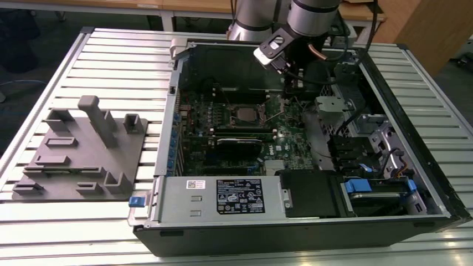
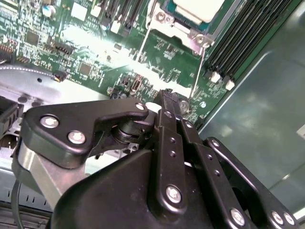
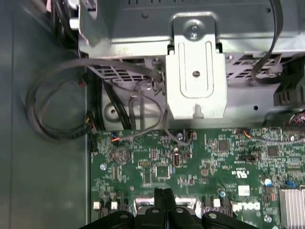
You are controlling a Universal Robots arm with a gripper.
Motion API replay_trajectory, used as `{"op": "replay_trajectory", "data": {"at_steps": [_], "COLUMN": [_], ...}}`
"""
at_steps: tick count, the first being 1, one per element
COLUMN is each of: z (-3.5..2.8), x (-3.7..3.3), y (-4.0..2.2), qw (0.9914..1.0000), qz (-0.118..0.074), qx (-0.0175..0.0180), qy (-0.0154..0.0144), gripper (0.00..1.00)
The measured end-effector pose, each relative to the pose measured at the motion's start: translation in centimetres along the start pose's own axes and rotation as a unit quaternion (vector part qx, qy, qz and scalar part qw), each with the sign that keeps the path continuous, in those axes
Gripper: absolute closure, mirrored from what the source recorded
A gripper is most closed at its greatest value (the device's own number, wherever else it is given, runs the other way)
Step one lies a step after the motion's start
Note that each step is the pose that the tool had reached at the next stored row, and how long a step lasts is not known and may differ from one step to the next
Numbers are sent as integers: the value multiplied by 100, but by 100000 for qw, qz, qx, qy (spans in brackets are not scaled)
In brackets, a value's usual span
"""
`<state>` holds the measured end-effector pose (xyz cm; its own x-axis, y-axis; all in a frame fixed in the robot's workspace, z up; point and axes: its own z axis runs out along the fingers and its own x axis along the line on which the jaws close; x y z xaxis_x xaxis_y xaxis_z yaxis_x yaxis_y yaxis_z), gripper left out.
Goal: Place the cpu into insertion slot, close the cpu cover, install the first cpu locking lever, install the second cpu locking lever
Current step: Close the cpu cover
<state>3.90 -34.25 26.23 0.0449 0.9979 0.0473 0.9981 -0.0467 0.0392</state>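
End effector [image 2: 167, 94]: fingers pressed together, empty, just beside a lever [image 2: 196, 71].
CPU [image 2: 198, 8]: seated under cover [image 2: 183, 29].
Risk: tips could slip off the thin lever and scrape the board [image 3: 157, 162].

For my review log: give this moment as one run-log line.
tool shut, low over motherboard | cpu seated | cpu cover down over it | locking lever raised, unlatched

Exterior view overlooks case [image 1: 296, 241]; both wrist views, probably close, share motherboard [image 3: 209, 157] [image 2: 157, 71].
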Motion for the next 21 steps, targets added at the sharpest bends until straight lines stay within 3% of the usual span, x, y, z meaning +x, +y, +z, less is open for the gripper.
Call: {"op": "replay_trajectory", "data": {"at_steps": [6, 21], "z": [5, 6], "x": [10, 12], "y": [79, 111], "qw": [100000, 100000], "qz": [-5, -2], "qx": [2, 0], "qy": [1, -1], "gripper": [89, 89]}}
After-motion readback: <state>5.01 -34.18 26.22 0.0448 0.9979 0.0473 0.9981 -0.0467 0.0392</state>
